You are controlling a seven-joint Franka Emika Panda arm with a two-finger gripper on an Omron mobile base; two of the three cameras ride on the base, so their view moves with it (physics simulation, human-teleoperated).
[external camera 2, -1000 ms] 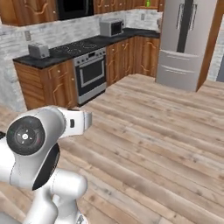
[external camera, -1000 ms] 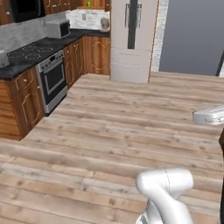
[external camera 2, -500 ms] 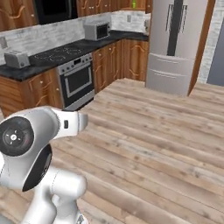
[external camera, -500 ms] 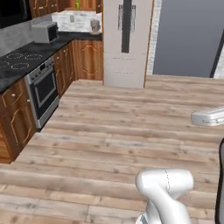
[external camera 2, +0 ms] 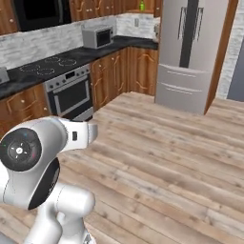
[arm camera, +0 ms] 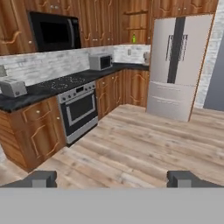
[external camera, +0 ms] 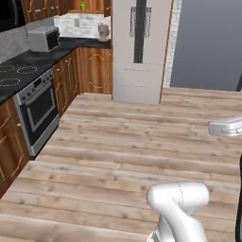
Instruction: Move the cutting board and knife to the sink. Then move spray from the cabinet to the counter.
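Note:
The spray [arm camera: 134, 38] is a small green bottle standing on a shelf of the open wall cabinet [arm camera: 136, 19] in the far corner, left of the fridge; it also shows as the green spray [external camera 2: 141, 5] and spray [external camera: 83, 5] high up in both base views. Below it runs the black counter [arm camera: 124, 67]. My gripper [arm camera: 113, 179] is far from all of this, out over the wooden floor, open with nothing between its fingertips [arm camera: 41, 178]. The cutting board, knife and sink are out of view.
A steel fridge [arm camera: 174, 65] stands right of the corner. Along the left counter are a microwave [arm camera: 100, 61], a stove with oven [arm camera: 78, 105] and a toaster [arm camera: 13, 88]. Wide wooden floor [arm camera: 144, 144] lies between me and the lower cabinets.
The whole picture has shifted: the base has moved, so the fridge and corner cabinet look nearer and more central and the stove has slid left. The gripper has stayed open.

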